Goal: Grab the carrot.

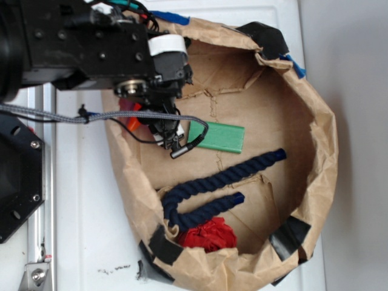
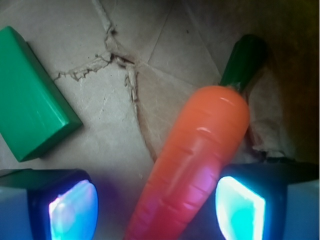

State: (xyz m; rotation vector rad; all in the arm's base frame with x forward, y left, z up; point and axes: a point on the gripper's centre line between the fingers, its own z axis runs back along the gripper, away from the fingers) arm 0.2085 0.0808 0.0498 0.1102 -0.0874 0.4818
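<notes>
The carrot (image 2: 200, 150) is bright orange with a dark green stem and lies on brown paper, its stem pointing to the upper right in the wrist view. My gripper (image 2: 157, 205) is open and straddles the carrot's narrow half. The right pad (image 2: 237, 207) is close against the carrot, while a gap of bare paper separates it from the left pad (image 2: 72, 210). In the exterior view the gripper (image 1: 167, 130) hangs low at the left inside the bag, and only an orange bit of the carrot (image 1: 133, 121) shows beside it.
A flat green block (image 1: 218, 136) (image 2: 32, 110) lies just right of the gripper. A dark blue rope (image 1: 224, 179) curls across the middle and a red cloth ball (image 1: 209, 233) sits at the near side. Everything lies inside a rolled-down paper bag (image 1: 324, 139) with raised walls.
</notes>
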